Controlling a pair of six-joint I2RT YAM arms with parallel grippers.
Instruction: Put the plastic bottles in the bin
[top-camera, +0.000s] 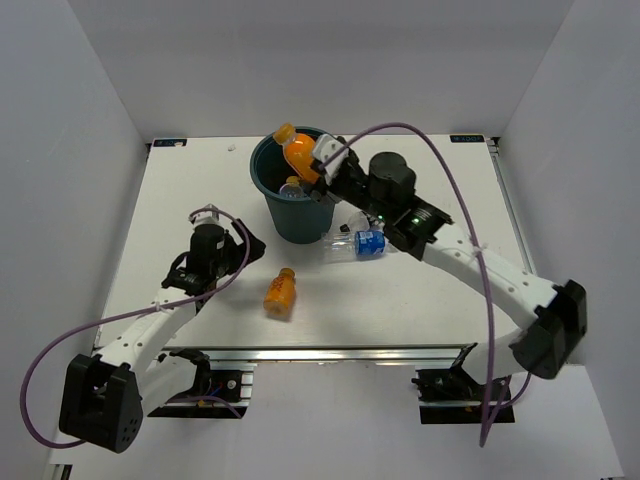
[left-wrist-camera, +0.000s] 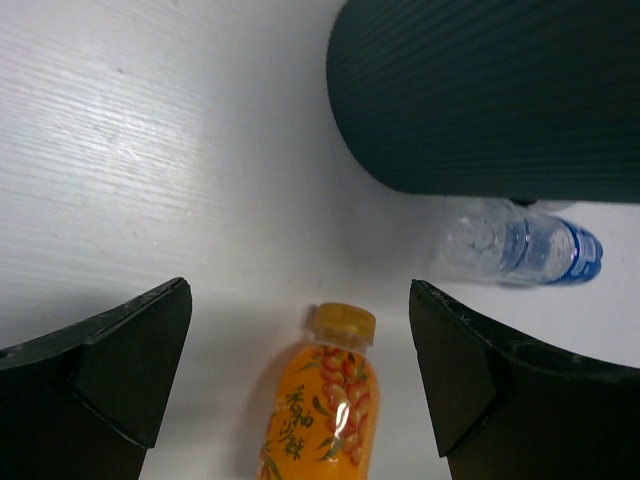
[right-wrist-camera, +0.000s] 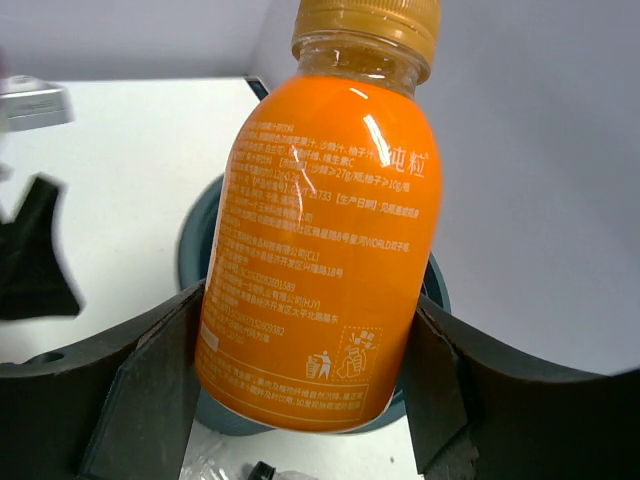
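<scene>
The right end effector (right-wrist-camera: 315, 375) clamps an orange bottle (right-wrist-camera: 320, 230) above the bin (top-camera: 300, 218), whose inside shows only from overhead. The left end effector (left-wrist-camera: 300, 375) gapes wide and empty over a second orange bottle (left-wrist-camera: 322, 410), cut off, near the bin.

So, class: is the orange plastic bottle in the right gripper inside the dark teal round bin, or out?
Out: the right gripper holds the orange plastic bottle above the rim of the dark teal round bin.

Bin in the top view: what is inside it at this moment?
A clear bottle shows inside the bin. The orange bottle in the right gripper hangs over the opening and hides part of the inside, so others cannot be ruled out.
</scene>
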